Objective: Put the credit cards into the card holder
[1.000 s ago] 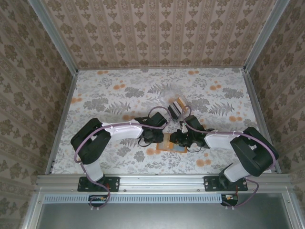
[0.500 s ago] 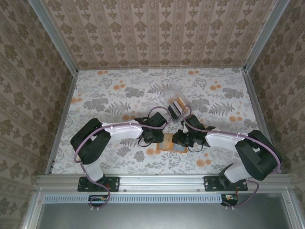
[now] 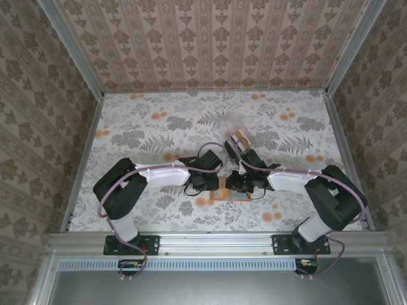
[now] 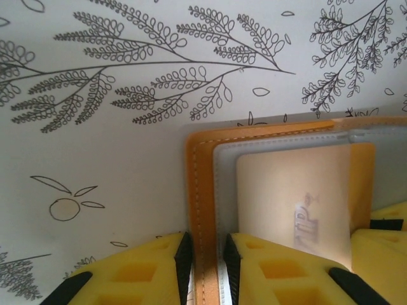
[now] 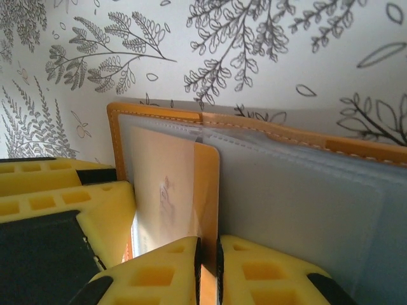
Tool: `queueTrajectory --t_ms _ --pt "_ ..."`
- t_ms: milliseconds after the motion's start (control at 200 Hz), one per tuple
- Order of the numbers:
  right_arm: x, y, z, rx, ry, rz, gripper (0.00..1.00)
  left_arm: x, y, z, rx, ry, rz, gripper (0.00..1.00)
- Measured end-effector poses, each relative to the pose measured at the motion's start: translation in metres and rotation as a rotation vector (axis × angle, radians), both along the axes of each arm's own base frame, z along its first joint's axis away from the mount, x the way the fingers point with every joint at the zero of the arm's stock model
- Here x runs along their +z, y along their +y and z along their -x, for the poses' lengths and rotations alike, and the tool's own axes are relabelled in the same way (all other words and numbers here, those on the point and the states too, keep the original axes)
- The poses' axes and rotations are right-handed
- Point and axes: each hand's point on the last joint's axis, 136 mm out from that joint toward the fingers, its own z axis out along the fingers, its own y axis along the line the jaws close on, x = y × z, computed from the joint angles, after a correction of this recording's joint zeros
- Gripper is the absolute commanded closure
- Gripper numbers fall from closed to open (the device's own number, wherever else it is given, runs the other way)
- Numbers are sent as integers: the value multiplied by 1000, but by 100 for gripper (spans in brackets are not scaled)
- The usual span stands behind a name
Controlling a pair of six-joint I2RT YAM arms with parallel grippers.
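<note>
Your L end effector (image 4: pixel 206 248) is pinching stitched edge of flat orange fold-over card holder (image 4: pixel 198 171), which is lying open on floral-print counter (image 4: pixel 114 159), near centre. Your R end effector (image 5: pixel 208 246) is clamping yellowish plastic credit card (image 5: pixel 166 184), which is sitting partway inside holder's clear pocket (image 5: pixel 305 210).

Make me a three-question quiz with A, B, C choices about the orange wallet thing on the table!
1. Where is the card holder?
A) between the left gripper and right gripper
B) in a far corner
C) on the wall

2. What colour is its rim?
A) blue
B) orange
C) green

3. How is it?
A) folded shut
B) lying open
C) standing on end

Answers:
1. A, both arms meet over it in the top view.
2. B, the stitched border is orange.
3. B, its clear pockets face up, with a card partly slid in.
</note>
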Motion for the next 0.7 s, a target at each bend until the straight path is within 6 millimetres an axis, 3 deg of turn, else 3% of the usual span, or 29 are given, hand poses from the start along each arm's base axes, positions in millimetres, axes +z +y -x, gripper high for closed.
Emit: queueTrajectory --t_ms 420,495,700 --pt "0 9 0 42 23 -19 78 2 -4 0 -2 3 23 60" --pt "0 10 1 44 24 -20 78 2 -5 0 -2 1 27 54" --pt "5 5 3 38 19 -3 75 2 -6 0 0 3 31 59"
